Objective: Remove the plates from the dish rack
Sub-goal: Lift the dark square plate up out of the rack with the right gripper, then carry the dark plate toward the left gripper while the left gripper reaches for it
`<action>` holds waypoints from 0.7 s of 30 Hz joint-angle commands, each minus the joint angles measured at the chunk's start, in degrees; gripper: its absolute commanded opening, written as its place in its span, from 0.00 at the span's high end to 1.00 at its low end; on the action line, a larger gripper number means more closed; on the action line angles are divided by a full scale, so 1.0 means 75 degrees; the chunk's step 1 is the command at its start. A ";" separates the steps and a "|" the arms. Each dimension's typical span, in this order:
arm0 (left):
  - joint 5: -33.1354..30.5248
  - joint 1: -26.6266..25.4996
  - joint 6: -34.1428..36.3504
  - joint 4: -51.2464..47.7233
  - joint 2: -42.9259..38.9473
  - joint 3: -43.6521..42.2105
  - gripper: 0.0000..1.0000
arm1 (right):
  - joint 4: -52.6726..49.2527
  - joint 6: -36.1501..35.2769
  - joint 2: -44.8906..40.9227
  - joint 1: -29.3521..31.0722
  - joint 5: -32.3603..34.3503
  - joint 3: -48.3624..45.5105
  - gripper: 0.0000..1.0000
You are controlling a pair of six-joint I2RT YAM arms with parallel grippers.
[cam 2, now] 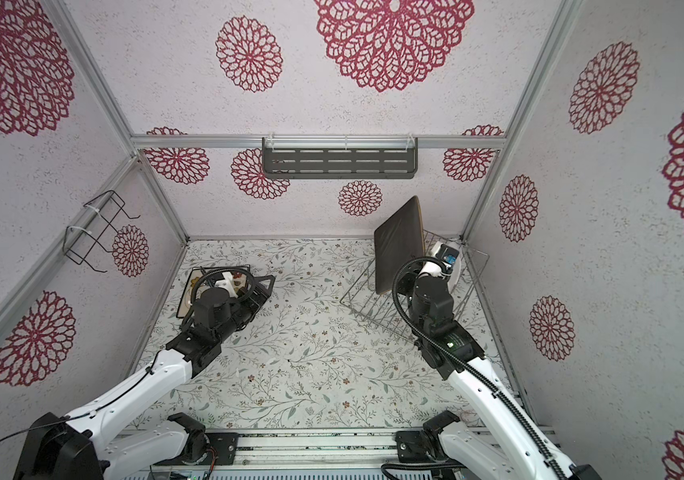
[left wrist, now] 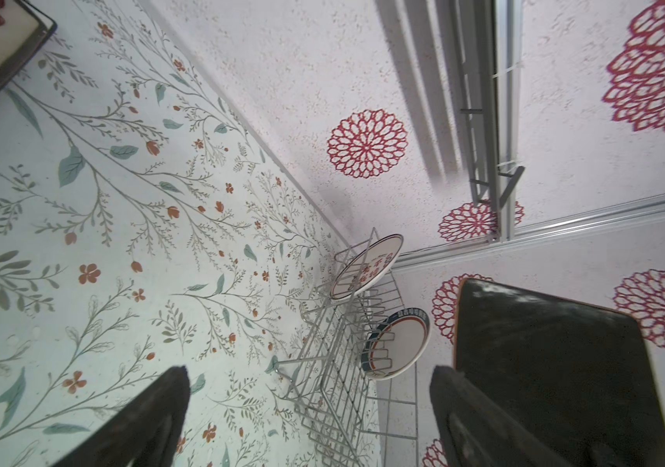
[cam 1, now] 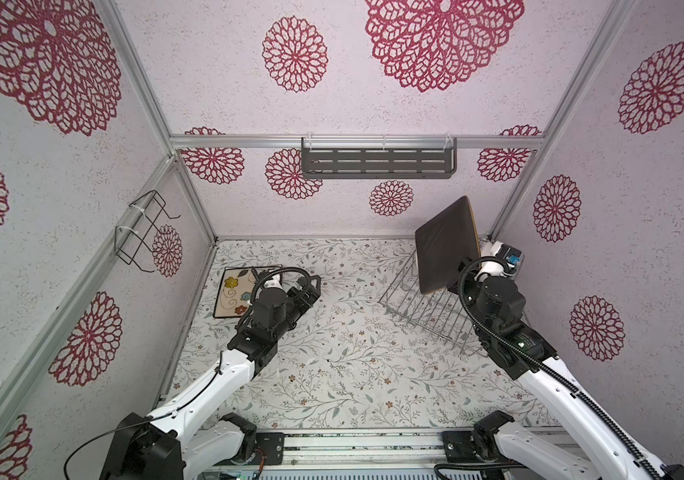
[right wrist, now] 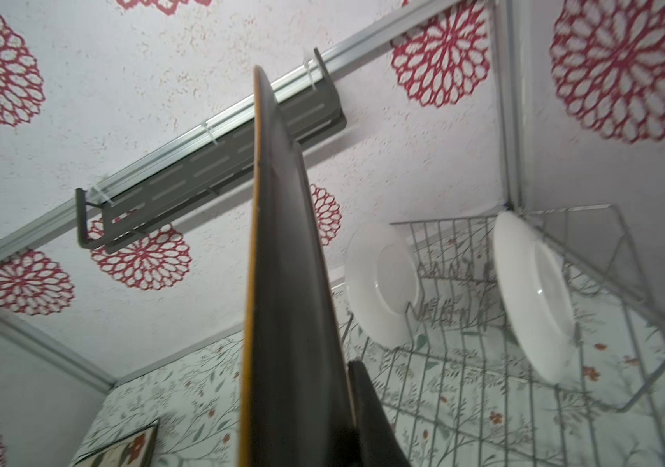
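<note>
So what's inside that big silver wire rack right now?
Among the prongs of the silver wire rack stand a round white plate with red characters and a round white teal-rimmed plate. In both top views, the raised dark-backed square plate covers part of the rack.

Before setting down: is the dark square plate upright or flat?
Upright: dark square plate stands on edge, slightly tilted, above the dish rack.

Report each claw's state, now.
Left claw: open, empty.
Right claw: shut on the dark plate.
</note>
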 commanded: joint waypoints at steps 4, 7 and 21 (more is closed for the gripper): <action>0.0205 0.0044 0.0006 0.0138 -0.0361 -0.0172 0.03 | 0.1993 0.2344 -0.0331 0.0030 -0.2237 -0.0199 1.00; 0.0547 0.0084 0.0018 0.0318 -0.0302 -0.0143 0.03 | 0.2710 0.3162 -0.0244 0.0053 -0.2873 -0.0606 1.00; 0.1825 0.0079 0.0226 0.1116 0.0344 -0.0088 0.01 | 0.6596 0.4893 0.1028 0.0534 -0.4023 -0.2304 1.00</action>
